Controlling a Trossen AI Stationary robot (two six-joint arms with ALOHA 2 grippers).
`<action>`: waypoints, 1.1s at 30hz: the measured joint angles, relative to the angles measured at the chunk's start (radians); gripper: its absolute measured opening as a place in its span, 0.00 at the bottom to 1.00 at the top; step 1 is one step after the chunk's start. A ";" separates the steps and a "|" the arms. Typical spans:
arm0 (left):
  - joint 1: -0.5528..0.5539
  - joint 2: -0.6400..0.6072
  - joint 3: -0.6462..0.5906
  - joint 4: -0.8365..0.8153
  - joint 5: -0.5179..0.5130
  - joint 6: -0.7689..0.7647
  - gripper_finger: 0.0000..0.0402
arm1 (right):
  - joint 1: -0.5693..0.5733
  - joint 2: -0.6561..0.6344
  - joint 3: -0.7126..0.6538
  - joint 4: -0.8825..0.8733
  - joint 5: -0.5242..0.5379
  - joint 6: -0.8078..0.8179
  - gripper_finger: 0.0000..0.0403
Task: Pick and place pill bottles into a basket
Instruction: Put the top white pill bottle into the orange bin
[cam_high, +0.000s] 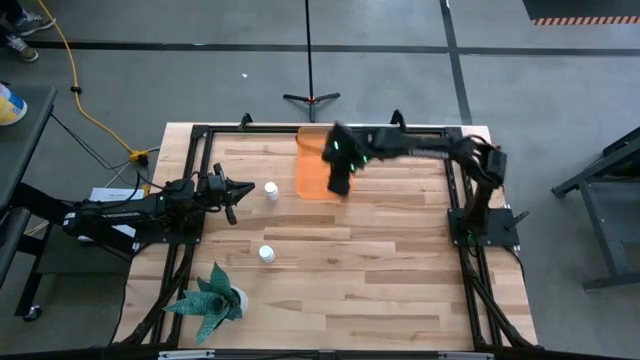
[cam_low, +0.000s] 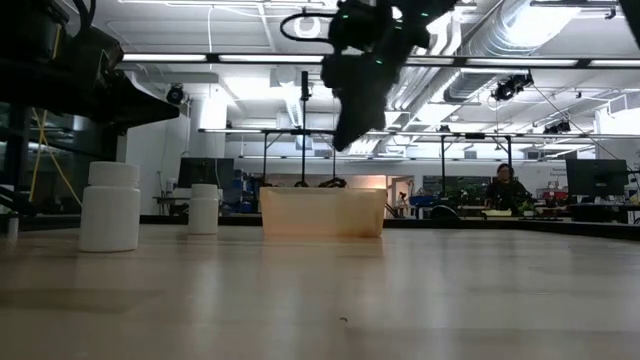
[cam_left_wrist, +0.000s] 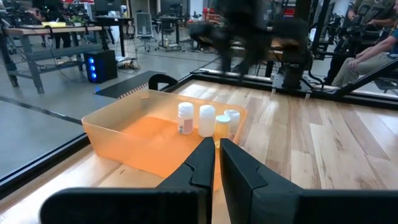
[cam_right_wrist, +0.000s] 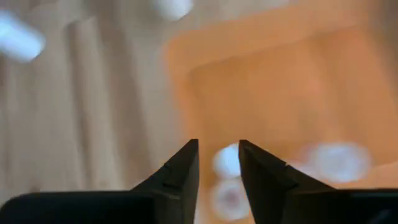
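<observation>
The orange bin (cam_high: 312, 172) stands at the table's far middle; it also shows in the low view (cam_low: 322, 212) and the left wrist view (cam_left_wrist: 134, 134). Four white pill bottles (cam_left_wrist: 206, 120) stand inside it, some seen blurred from above in the right wrist view (cam_right_wrist: 227, 160). Two more bottles stand on the table, one (cam_high: 271, 190) just right of my left gripper (cam_high: 236, 196) and one (cam_high: 266, 254) nearer the front. My left gripper (cam_left_wrist: 217, 155) is partly open and empty, level, pointing at the bin. My right gripper (cam_high: 341, 183) (cam_right_wrist: 217, 155) hangs open and empty above the bin, pointing down (cam_low: 345, 130).
A green spiky plant (cam_high: 212, 298) in a pot stands at the near left corner. The black frame rails (cam_high: 195, 180) run along the table's edges. A person (cam_low: 503, 187) sits in the room far behind the table.
</observation>
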 joint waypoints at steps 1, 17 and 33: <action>0.000 0.000 0.000 0.000 0.000 0.000 0.16 | 0.021 -0.033 -0.083 0.063 -0.008 0.015 0.24; 0.000 0.000 0.000 0.000 0.000 0.000 0.16 | 0.252 -0.897 -1.114 0.908 0.064 0.199 0.02; 0.000 0.000 0.000 0.001 -0.008 0.045 0.16 | 0.547 -1.345 -1.387 1.166 0.393 0.023 0.00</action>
